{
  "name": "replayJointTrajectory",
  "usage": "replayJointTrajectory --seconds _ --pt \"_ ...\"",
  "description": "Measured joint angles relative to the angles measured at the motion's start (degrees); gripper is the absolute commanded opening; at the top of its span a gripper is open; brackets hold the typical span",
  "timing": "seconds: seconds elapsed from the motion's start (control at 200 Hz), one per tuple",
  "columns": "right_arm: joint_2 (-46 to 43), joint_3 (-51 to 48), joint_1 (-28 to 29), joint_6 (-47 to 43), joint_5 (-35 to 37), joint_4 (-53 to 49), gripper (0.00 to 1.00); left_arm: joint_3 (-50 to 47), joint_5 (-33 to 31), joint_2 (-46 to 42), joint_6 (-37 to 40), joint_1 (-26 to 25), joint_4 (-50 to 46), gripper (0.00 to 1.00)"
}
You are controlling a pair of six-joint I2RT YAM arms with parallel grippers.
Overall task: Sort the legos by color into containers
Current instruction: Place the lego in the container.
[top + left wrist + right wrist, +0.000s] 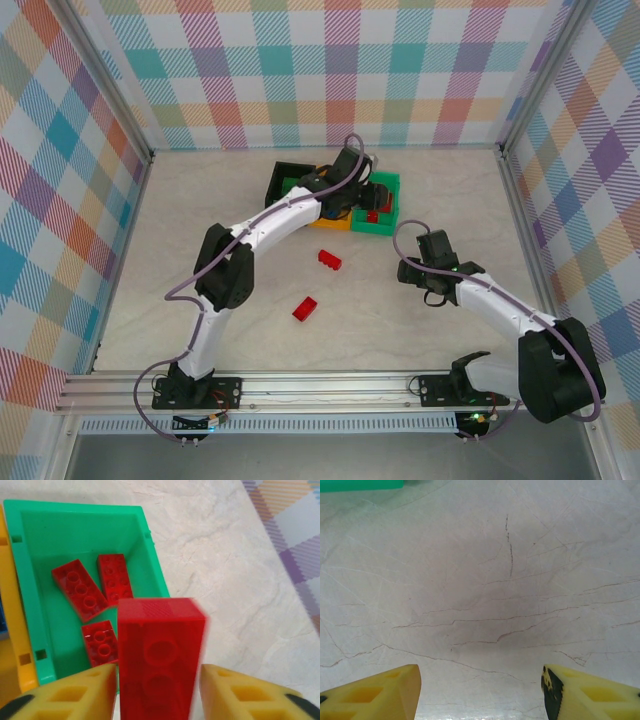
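Left hand (158, 680) was seen over the near right corner of the green bin (75, 507), with a red brick (160, 640) end-on between its fingers (65, 695). The brick was blurred like the fingers, and its sides sat right at the finger faces, so whether it was clamped or already let go could not be told. Three red bricks (80, 590) were seen lying flat in the green bin, with the orange bin (10, 605) joined to its left side. Step in hand was judged to be the drop of this brick into the green bin. In the wrist view the brick overlapped the bin's right wall and some bare surface (480, 580), so a rim strike or bounce-out was considered possible. The hand would be better centred over the bin and lowered before the fingers are fully parted, with no sideways motion at release. Right hand (480, 675) was held wide open with nothing in it, over bare surface near the green bin. Two loose red bricks (329, 259) were seen on the surface between the arms, apart from the bins, so the sort was judged unfinished.
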Motion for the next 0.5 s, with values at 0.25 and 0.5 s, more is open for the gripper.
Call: replayJointTrajectory --seconds 0.25,0.5 --pt "0.0 0.0 0.0 0.0 0.0 0.17 0.66 -12.17 -1.75 -5.03 -0.96 -0.02 1.9 0.64" --pt "0.28 0.0 0.0 0.0 0.0 0.15 0.66 -27.76 -2.78 -15.82 -1.11 -0.02 4.02 0.66"
